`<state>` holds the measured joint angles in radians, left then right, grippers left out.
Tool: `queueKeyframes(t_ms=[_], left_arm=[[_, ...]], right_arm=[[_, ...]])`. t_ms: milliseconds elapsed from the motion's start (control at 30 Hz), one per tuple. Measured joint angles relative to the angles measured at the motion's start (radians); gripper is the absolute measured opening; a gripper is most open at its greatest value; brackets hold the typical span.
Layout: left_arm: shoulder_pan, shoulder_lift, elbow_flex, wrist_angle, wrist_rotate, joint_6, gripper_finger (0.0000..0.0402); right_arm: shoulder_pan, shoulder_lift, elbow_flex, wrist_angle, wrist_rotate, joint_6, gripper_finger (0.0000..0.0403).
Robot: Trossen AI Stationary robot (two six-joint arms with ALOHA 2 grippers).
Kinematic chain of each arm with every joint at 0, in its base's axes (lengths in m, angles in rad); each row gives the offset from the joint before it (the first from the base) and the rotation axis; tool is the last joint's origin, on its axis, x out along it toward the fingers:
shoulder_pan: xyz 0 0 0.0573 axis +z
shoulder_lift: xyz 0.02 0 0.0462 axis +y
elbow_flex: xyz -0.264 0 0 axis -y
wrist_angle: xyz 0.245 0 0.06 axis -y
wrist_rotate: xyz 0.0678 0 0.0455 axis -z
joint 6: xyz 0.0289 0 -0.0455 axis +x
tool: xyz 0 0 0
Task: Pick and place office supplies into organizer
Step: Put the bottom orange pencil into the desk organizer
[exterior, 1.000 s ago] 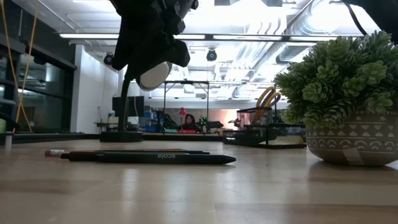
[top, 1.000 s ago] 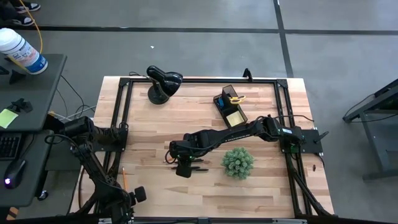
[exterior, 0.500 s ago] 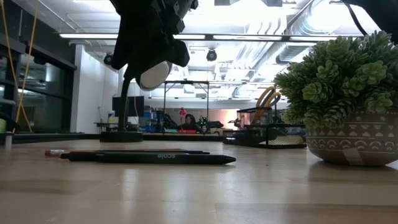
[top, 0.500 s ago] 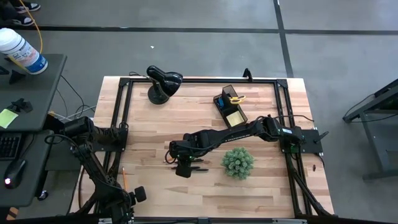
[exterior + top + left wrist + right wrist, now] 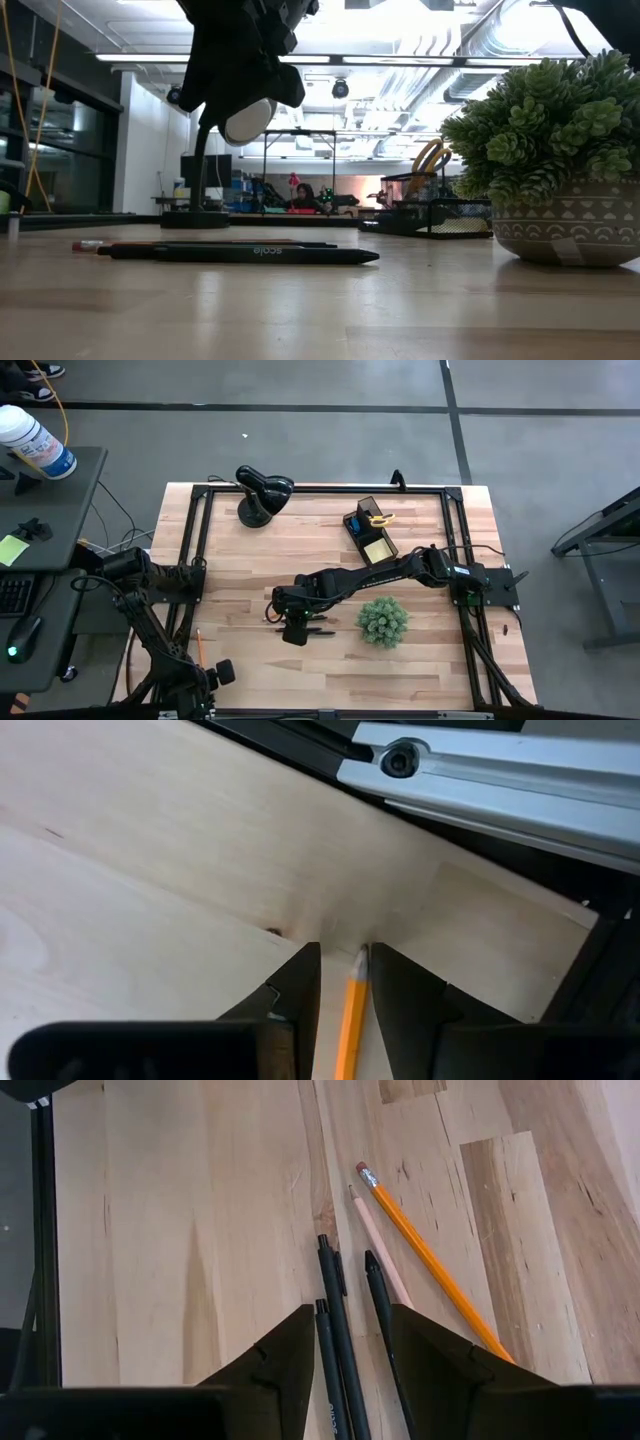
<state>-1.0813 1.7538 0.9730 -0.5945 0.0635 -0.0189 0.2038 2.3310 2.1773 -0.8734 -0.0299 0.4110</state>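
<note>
The right gripper [image 5: 296, 628] is seen over the middle of the wooden table [image 5: 250, 560], above a small group of pens and pencils. In the right wrist view its two fingers [image 5: 290, 1360] are parted, and nothing is held between them. Below them the black pens [image 5: 338, 1320] are lying side by side on the wood, with an orange pencil [image 5: 430, 1270] and a pale pencil [image 5: 380, 1250] just beside them. In the low view a black pen [image 5: 250, 256] is seen flat on the table, under the dark gripper body.

The left gripper [image 5: 340, 982] is placed at the near left corner of the table, next to the metal frame [image 5: 480, 760]. Its fingers are parted narrowly, with another orange pencil [image 5: 352, 1020] lying between them; whether the pencil is gripped cannot be told.

The black organizer [image 5: 368, 532] stands at the far right part of the table, well apart from the pens. Yellow-handled scissors [image 5: 378, 518] are standing in its tall compartment, and a yellow sticky-note pad [image 5: 378, 548] is lying in its lower tray. A green plant [image 5: 383, 620] is near the right gripper, and a black desk lamp [image 5: 262, 492] is at the far left.
</note>
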Motion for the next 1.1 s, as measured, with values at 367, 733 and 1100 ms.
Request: queueKeyframes(t_ms=[367,733,1100], left_arm=[[-0.013,-0.001,0.000,-0.003,-0.021,-0.013,0.0081],[-0.014,0.000,0.000,-0.003,-0.071,-0.008,0.0081],[-0.014,0.042,0.004,-0.007,-0.061,-0.003,0.0072]], right_arm=[[0.000,0.000,0.000,0.005,0.000,0.000,0.0129],[0.000,0.000,0.000,0.016,0.000,0.000,0.0129],[0.000,0.000,0.000,0.022,0.001,0.000,0.0129]])
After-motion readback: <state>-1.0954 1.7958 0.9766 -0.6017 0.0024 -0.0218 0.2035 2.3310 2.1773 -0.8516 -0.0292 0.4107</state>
